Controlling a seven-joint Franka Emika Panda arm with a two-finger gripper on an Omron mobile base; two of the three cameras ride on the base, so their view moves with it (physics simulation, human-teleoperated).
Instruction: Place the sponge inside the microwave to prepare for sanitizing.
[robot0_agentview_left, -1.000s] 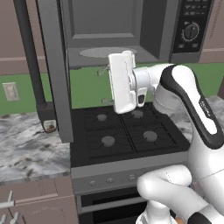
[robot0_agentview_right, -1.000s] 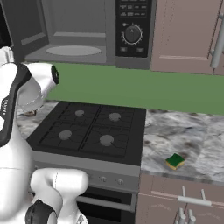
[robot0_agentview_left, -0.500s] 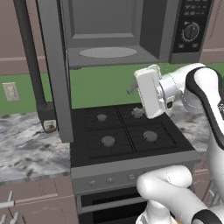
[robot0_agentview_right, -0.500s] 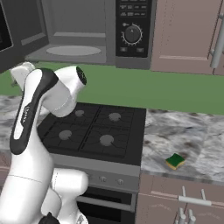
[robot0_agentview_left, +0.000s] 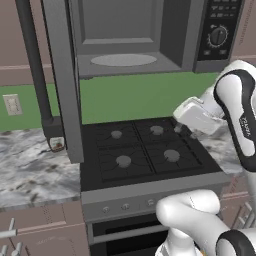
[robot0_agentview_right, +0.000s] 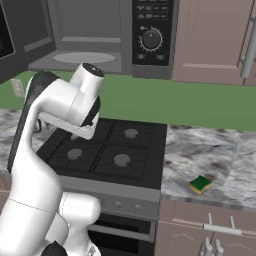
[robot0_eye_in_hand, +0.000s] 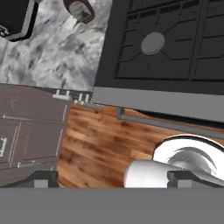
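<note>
The sponge, yellow with a green top, lies on the marble counter right of the stove, near the front edge. The microwave hangs above the stove with its door swung wide to the left, showing a grey inside with a round plate. My gripper is open with nothing between its far-apart fingertips. The hand hovers over the floor in front of the stove, well below the microwave. In the right base view the hand is far left of the sponge.
The black four-burner stove sits beyond the hand, with marble counter on both sides. A brown bottle stands on the left counter behind the open door. The microwave's dial panel is on its right. Wooden floor lies in front of the oven.
The arm has swung right and down, away from the microwave opening. The hand has turned from facing forward to pointing down in front of the stove. The fingers stayed open.
</note>
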